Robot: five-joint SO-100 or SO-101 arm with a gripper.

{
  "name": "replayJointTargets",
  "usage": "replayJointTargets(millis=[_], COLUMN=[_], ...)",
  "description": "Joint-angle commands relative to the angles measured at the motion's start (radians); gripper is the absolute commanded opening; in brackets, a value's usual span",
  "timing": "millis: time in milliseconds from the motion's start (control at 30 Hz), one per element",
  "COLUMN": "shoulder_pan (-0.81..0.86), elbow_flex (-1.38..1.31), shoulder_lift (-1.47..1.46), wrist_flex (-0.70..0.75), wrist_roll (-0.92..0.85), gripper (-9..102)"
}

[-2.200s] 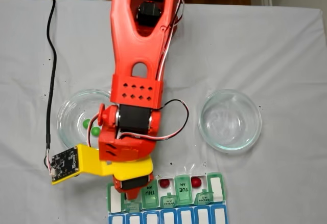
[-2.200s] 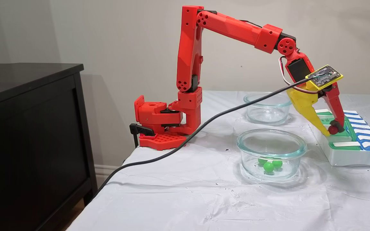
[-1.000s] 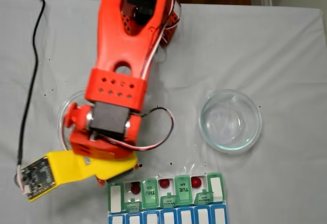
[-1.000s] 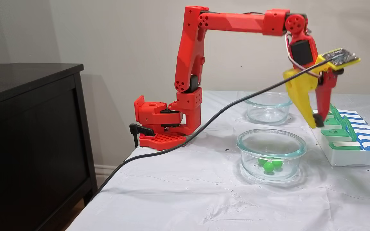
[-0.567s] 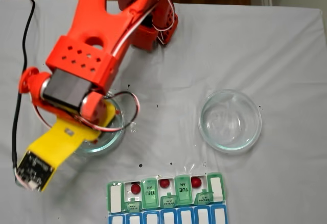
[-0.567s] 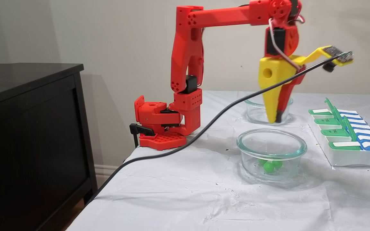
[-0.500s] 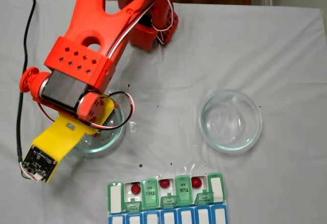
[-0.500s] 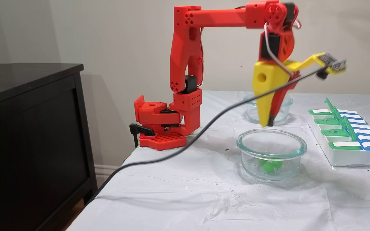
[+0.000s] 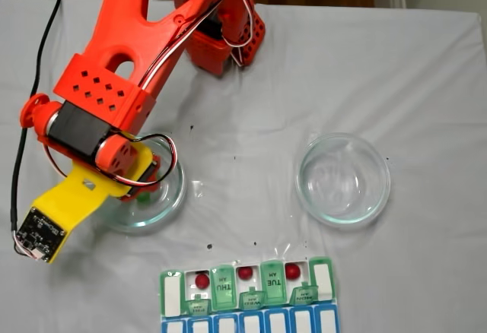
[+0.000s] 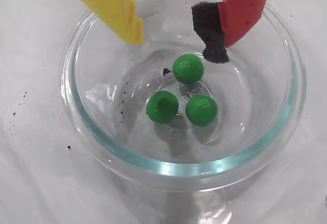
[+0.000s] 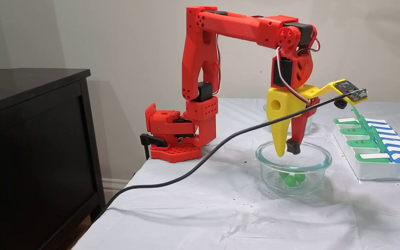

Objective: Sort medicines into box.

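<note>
Medicines: three green balls [image 10: 188,68] lie clustered at the bottom of the near glass dish [image 11: 316,158], none of them touching. Three red balls [image 9: 202,280] sit one per open compartment in the pill organiser [image 9: 173,293].

Surface: a table covered with a wrinkled white cloth [image 11: 221,215], marked with small dark specks. A dark cabinet [image 11: 30,139] stands at the left of the side fixed view, against a plain beige wall.

Orientation: in the top-down fixed view the organiser lies at the bottom edge with its long axis running left to right. Its green lids marked WED and MON stand raised; those marked THU and TUE are shut. A blue-and-white row lies below them.

Gripper [image 10: 179,42]: it hangs at the rim of the near dish, tips pointing down above the green balls. The yellow finger [image 10: 115,6] and the red finger with its black foam pad [image 10: 212,29] stand apart, holding nothing.

Surroundings: a black cable [image 11: 186,173] runs from the wrist camera board across the cloth and off the table's left edge. A second glass dish [image 9: 342,179] stands well apart, beyond the near one; it appears empty, though glare limits certainty. The arm's red base [image 11: 172,132] sits at the table's left edge.
</note>
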Motion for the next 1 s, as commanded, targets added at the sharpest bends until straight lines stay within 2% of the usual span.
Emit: replayJointTargets(millis=[0,600,967], shoulder_pan=[0.000,-0.035,-0.041], elbow_flex=[-0.006,0.150,0.160], shoulder_lift=[0.034,0.077,0.061], wrist_flex=[-0.006,-0.143,-0.158], wrist_roll=[-0.008,0.006,0.003], gripper=[22,22,22])
